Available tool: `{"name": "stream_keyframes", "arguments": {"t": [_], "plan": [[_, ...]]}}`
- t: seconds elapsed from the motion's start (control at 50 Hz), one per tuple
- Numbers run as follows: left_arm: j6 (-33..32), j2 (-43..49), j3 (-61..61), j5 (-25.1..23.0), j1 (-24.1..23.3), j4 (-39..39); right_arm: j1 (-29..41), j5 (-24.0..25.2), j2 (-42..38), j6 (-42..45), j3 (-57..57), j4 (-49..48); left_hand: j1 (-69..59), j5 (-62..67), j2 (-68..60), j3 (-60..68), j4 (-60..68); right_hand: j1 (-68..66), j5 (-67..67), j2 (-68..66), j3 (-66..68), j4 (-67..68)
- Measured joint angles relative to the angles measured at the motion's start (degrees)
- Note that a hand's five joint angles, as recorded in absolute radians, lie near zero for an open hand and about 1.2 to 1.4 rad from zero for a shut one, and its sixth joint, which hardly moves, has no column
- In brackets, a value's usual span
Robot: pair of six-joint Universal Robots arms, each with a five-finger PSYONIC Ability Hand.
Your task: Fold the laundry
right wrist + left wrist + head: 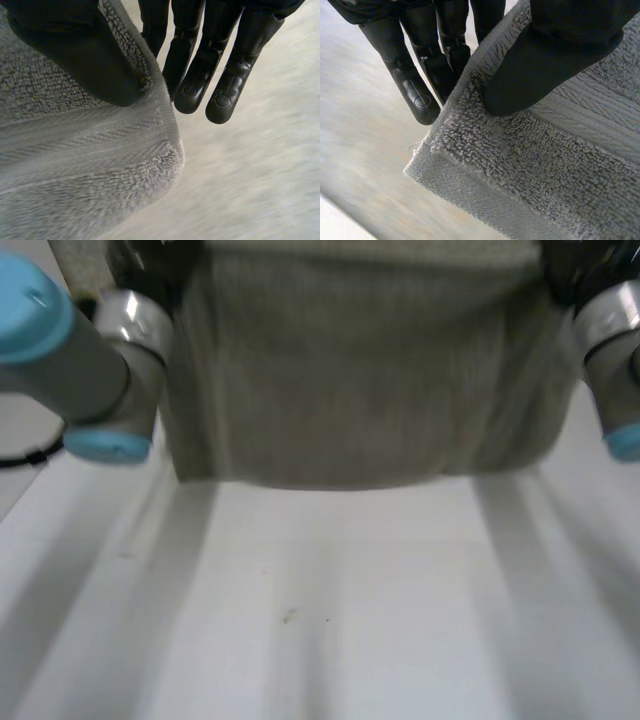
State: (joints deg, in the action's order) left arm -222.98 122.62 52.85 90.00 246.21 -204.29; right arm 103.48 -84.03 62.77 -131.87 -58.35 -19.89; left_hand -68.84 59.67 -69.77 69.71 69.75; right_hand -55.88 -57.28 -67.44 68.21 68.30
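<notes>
Grey terry towel [350, 370] is hanging over white table [330, 620]; wrist views are revealing left hand [545, 65] and right hand [75, 55] pinching its corners.

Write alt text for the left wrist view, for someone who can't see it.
The left hand pinches a grey terry towel near one corner, thumb on top, straight fingers along the edge behind it. A pale surface lies beyond.
</notes>
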Motion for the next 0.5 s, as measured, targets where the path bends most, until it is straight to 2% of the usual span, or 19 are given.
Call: {"name": "stream_keyframes", "arguments": {"t": [0.04, 0.12, 0.3, 0.5], "plan": [[2.63, -2.57, -1.45, -0.03, 0.08, -2.8, -0.04, 0.06, 2.73, -2.78, 0.47, -3.23, -0.03, 0.0, 0.0, 0.0, 0.0, 0.0, 0.0, 0.0, 0.0, 0.0], [5.31, -4.76, -0.25, -0.08, 0.27, -4.33, -0.09, 0.36, 4.36, -4.56, -0.4, -2.93, -0.05, 0.0, 0.0, 0.0, 0.0, 0.0, -0.03, 0.0, 0.0, 0.0], [9.19, -7.88, 18.72, -0.67, 1.87, -4.8, -0.31, 6.05, 4.61, -5.43, -11.92, 5.27, -0.11, 0.0, 0.0, 0.0, 0.0, 0.0, -0.12, 0.0, 0.05, 0.0], [8.98, -4.92, 39.78, -2.96, 2.24, -8.45, -0.72, 11.57, -0.42, -4.69, -25.71, 6.27, -0.11, 0.0, 0.0, 0.0, 0.0, 0.0, -0.12, -0.01, 0.05, 0.0]]}}
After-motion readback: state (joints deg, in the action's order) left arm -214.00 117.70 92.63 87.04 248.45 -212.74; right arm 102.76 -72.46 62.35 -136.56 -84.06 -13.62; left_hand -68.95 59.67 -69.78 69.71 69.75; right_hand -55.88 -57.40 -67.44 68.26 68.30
